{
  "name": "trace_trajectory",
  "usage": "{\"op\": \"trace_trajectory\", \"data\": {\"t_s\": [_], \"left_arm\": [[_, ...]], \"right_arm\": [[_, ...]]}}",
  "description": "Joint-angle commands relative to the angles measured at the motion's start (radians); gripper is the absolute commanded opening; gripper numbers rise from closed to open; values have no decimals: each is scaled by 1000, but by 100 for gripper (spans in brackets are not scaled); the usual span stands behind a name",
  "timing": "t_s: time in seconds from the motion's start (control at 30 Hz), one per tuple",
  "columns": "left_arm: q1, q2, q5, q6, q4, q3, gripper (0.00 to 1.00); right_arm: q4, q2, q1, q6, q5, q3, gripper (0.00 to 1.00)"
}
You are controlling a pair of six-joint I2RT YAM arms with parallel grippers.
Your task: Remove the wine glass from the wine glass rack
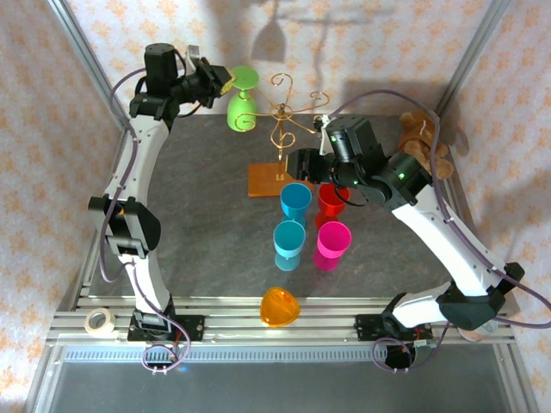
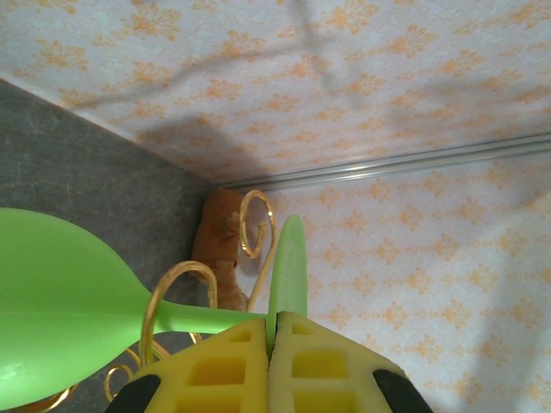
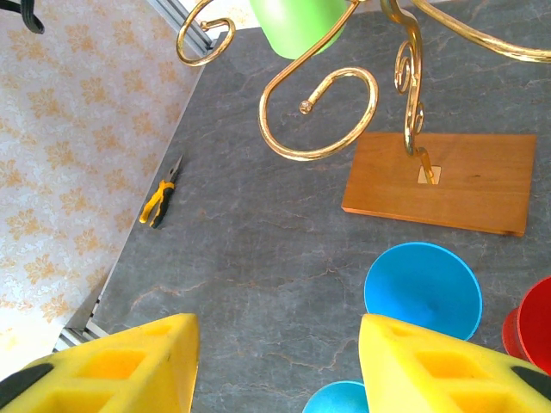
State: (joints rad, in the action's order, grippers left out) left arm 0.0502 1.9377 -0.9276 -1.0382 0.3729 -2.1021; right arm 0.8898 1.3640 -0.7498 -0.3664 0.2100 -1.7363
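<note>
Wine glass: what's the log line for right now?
left claw: shut on wine glass foot | right claw: open, empty | wine glass rack: standing

Bright, even light. The wine glass [image 1: 241,112] and wine glass rack [image 1: 265,181] throw soft shadows on the upper-centre wall [image 1: 387,43].

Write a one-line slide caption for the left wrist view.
Left gripper clamps the green wine glass by its foot, beside the gold wine glass rack.

Cups [image 1: 295,200] just beside rack [image 1: 267,181]
</note>
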Motion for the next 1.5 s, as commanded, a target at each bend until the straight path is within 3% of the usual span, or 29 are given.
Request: {"op": "trace_trajectory", "data": {"t_s": [0.0, 0.63, 1.17, 1.47], "left_arm": [[18, 37, -2, 48, 57, -55, 0], [65, 18, 16, 215, 243, -102, 0], [65, -161, -3, 246, 204, 69, 0], [19, -256, 9, 256, 202, 180, 0]], "right_arm": [[-4, -2, 5, -7, -10, -2, 51], [0, -12, 4, -11, -19, 9, 51], [-27, -18, 4, -45, 15, 17, 51], [-20, -55, 4, -35, -11, 19, 51]]}}
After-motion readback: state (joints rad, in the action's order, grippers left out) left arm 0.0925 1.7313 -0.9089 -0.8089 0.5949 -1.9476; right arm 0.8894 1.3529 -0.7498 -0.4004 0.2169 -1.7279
